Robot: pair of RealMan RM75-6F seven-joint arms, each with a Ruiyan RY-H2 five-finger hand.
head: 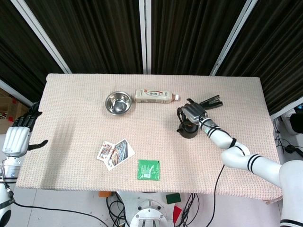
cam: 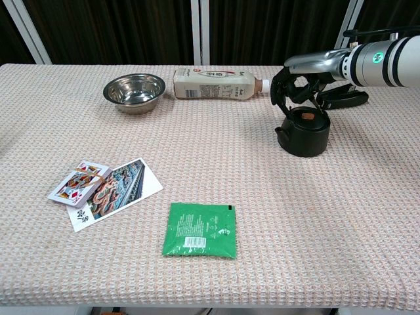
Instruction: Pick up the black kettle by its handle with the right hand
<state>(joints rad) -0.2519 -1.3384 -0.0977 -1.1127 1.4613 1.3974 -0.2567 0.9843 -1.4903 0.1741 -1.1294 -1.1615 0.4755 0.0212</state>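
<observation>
The black kettle [head: 188,129] [cam: 305,134] stands upright on the woven table cover, right of centre. My right hand [head: 193,112] [cam: 296,80] is down on top of it, fingers curled around the arched handle, which they mostly hide. The kettle's base still rests on the cloth. My left hand [head: 19,137] hangs beyond the table's left edge with its fingers spread, holding nothing; the chest view does not show it.
A milk-tea bottle [head: 154,96] [cam: 213,85] lies on its side just left of the hand. A steel bowl [head: 118,102] [cam: 134,92] sits further left. A black clip [head: 210,102] [cam: 341,98] lies behind the kettle. Playing cards [cam: 105,187] and a green packet [cam: 200,230] lie nearer the front.
</observation>
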